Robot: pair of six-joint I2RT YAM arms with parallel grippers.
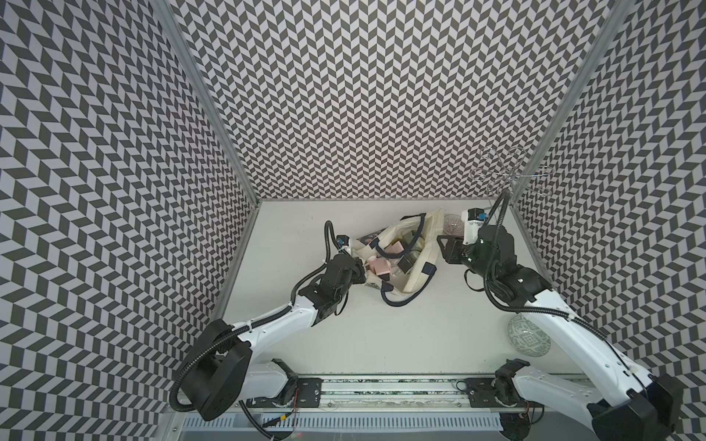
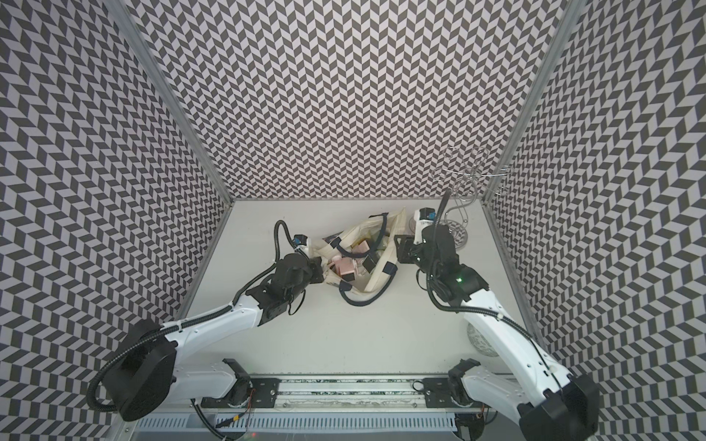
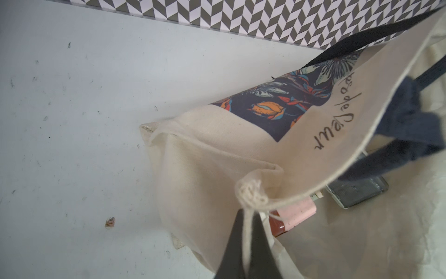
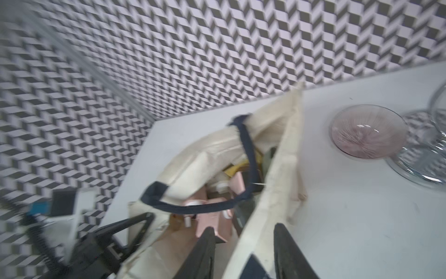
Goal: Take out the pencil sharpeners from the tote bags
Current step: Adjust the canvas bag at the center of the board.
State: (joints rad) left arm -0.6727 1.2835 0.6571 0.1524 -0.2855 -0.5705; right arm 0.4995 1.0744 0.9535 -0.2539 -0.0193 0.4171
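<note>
The cream tote bag (image 1: 410, 284) (image 2: 372, 280) lies open at mid-table with navy handles. Inside are several pencil sharpeners: a pink one (image 1: 376, 266) (image 2: 347, 266) (image 4: 213, 223), a yellow one (image 4: 235, 170) deeper in, and a dark-based one (image 1: 405, 263). My left gripper (image 1: 361, 273) (image 3: 248, 215) is shut on the bag's left rim, holding the seam up; a pink sharpener (image 3: 296, 212) shows under that raised edge. My right gripper (image 1: 443, 250) (image 4: 245, 228) stands open astride the bag's right rim, one finger inside by the pink sharpener, one outside.
A pink ribbed glass bowl (image 1: 454, 225) (image 4: 366, 131) sits just behind the bag's right side. A wire stand (image 1: 508, 175) on a glass base (image 4: 420, 166) stands in the back right corner. A patterned dish (image 1: 529, 340) lies by the right arm.
</note>
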